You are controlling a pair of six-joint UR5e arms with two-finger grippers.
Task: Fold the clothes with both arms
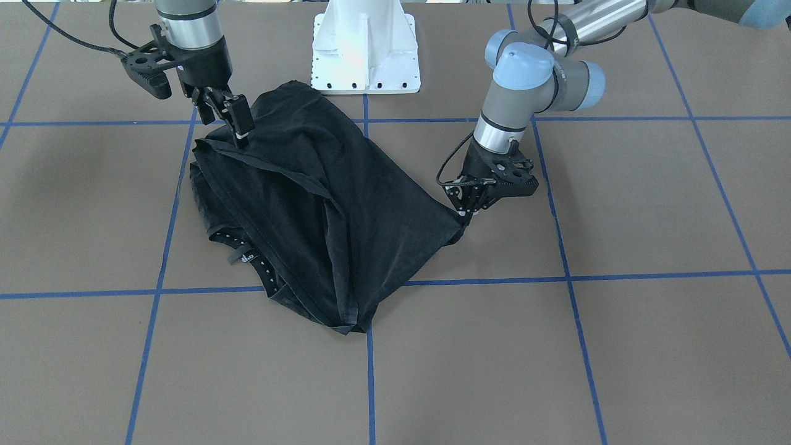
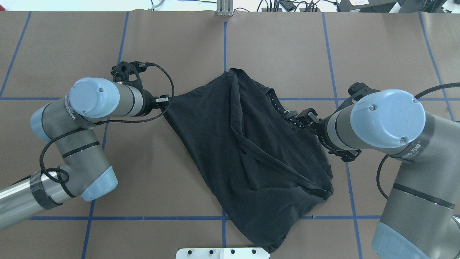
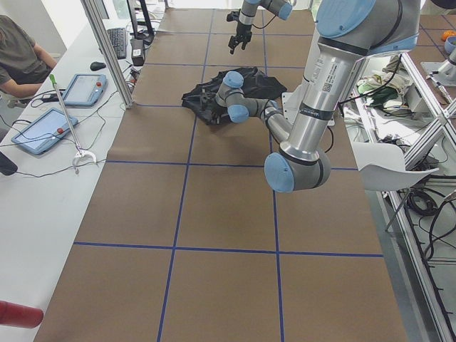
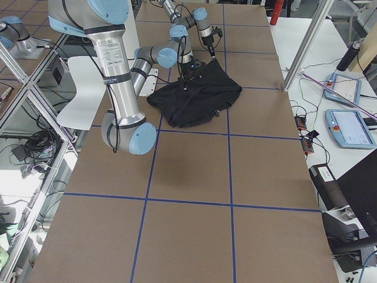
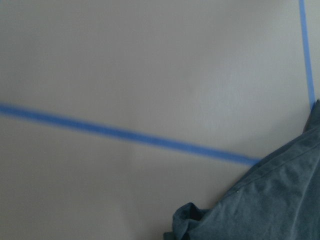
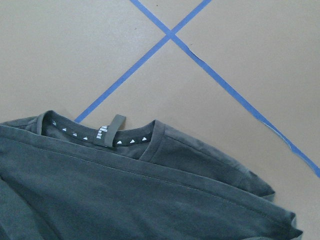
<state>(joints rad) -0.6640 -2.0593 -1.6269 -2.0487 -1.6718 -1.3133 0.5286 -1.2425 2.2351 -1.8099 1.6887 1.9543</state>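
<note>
- The left pincer (image 1: 465,210) was clamped on a shirt (image 1: 321,204) corner; the right pincer (image 1: 240,127) was open, holding nothing.
- Judged mid-fold; the next move called for the left carrying the held layer across evenly.

Black T-shirt (image 1: 321,204) — white triangles lining its collar (image 6: 130,141) — on a brown surface (image 1: 649,358) crossed by a blue tape grid (image 1: 494,280); white base plate (image 1: 364,49).

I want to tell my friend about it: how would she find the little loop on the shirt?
Look at the brown table with blue tape lines, where a black T-shirt lies rumpled. On its neckband, dotted with tiny white triangles, sits a small grey loop. Only it crosses the band, with white marks beside it.
</note>
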